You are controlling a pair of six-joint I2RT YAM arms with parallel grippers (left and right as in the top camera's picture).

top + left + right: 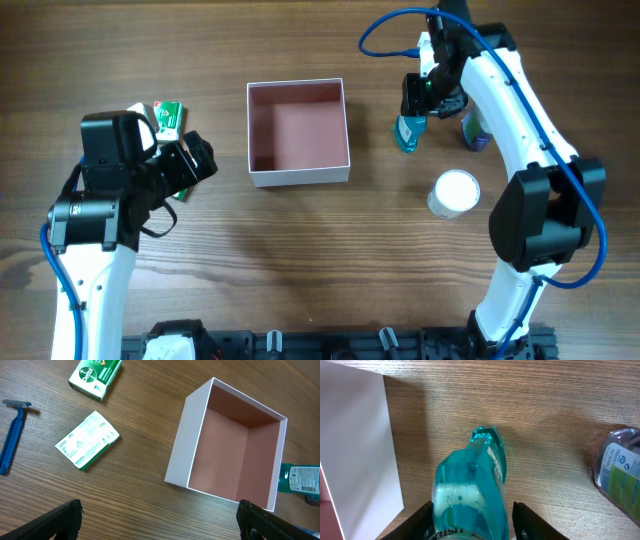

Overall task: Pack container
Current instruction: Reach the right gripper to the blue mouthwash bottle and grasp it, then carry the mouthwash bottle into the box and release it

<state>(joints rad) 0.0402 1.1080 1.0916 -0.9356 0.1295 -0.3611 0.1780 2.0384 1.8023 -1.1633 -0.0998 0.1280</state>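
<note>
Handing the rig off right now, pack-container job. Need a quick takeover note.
Left gripper: open, empty, left of the container.
Right gripper: fingers astride the teal bottle, right of the container; grip not confirmed.
Container: mid-table, empty.
Done: nothing packed.
Left, probably: teal bottle, clear bottle, white-lidded jar, two green boxes, blue razor, all on the table.

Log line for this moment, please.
container empty | left gripper open | right gripper around teal bottle, grip unconfirmed
</note>
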